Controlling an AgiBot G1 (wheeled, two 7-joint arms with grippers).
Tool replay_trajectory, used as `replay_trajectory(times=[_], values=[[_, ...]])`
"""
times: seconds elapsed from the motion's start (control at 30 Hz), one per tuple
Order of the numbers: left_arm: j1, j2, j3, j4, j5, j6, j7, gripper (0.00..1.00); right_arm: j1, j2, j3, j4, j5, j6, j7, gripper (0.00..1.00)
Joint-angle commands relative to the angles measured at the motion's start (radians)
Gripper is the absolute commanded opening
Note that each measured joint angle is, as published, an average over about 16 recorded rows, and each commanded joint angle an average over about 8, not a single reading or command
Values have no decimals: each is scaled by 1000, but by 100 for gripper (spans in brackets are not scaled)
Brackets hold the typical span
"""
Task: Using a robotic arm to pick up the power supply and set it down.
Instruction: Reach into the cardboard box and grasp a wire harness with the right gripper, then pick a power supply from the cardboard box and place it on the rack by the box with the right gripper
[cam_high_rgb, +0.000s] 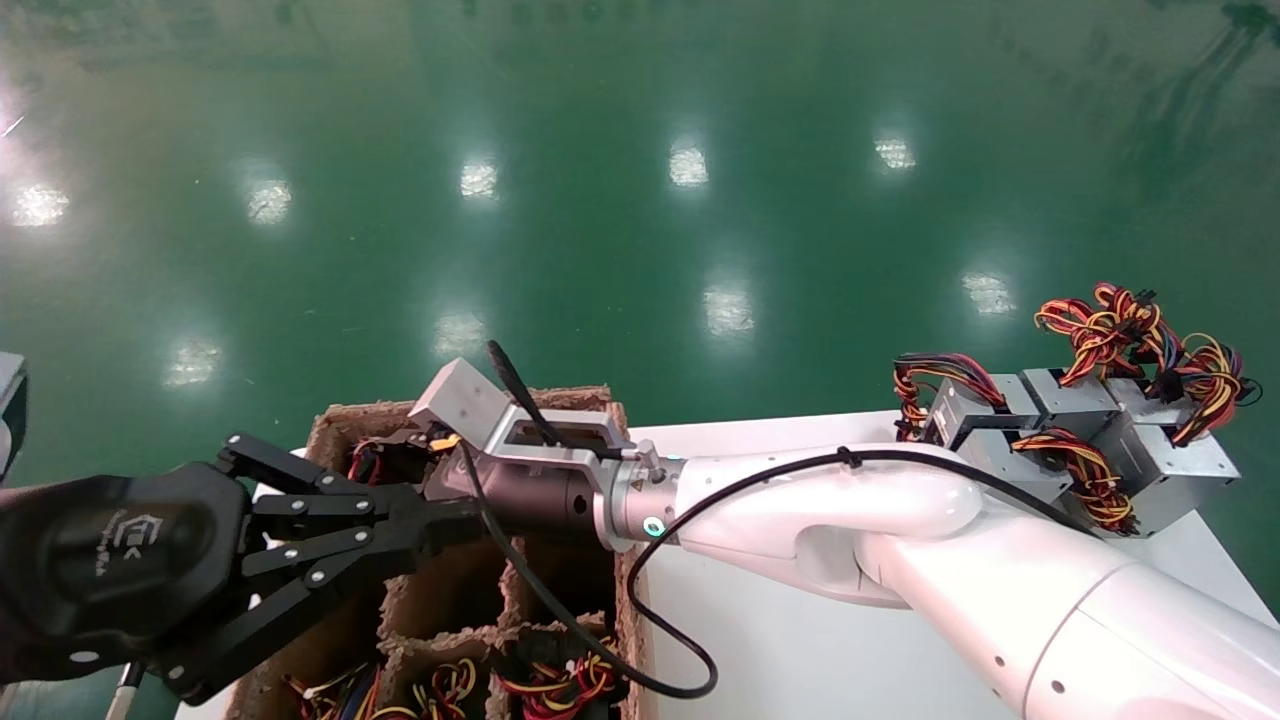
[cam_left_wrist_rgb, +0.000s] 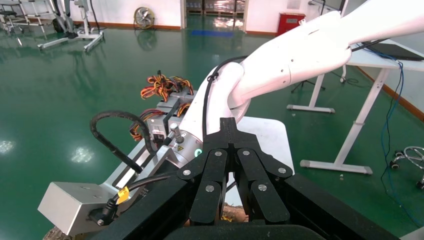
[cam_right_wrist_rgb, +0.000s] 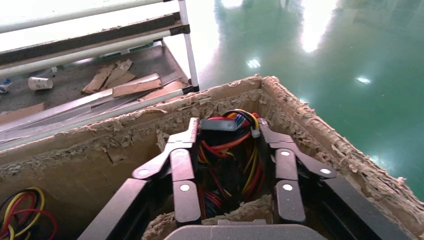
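Note:
My right arm (cam_high_rgb: 850, 510) reaches left across the table into the far left compartment of a cardboard box (cam_high_rgb: 565, 398). In the right wrist view the right gripper (cam_right_wrist_rgb: 227, 131) sits low in that compartment, its fingers (cam_right_wrist_rgb: 184, 165) closing on both sides of a power supply's red, yellow and black wire bundle (cam_right_wrist_rgb: 225, 160). The metal body is hidden under the wires. My left gripper (cam_high_rgb: 450, 515) hovers shut and empty over the box's left side, tips near the right wrist; its joined tips (cam_left_wrist_rgb: 229, 126) show in the left wrist view.
Several more power supplies (cam_high_rgb: 1080, 430) with coloured wires stand grouped at the far right corner of the white table (cam_high_rgb: 780, 640). Other box compartments hold wire bundles (cam_high_rgb: 560, 685). A black cable (cam_high_rgb: 600, 640) loops from the right wrist over the box. Green floor lies beyond.

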Motion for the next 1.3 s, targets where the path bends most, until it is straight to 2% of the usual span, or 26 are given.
replay_trajectory(times=[0.03,0.37,0.6,1.0,1.3], values=[[0,0,0,0,0,0,0,0,2,0,-6,-4,12,2,-3,0],[0,0,0,0,0,0,0,0,5,3,-26,-28,70,-13,-15,0],[0,0,0,0,0,0,0,0,19,7,-21,-69,121,-57,-14,0],[0,0,0,0,0,0,0,0,67,19,14,-135,205,-209,-36,0],[0,0,0,0,0,0,0,0,96,32,87,-221,330,-366,6,0]])
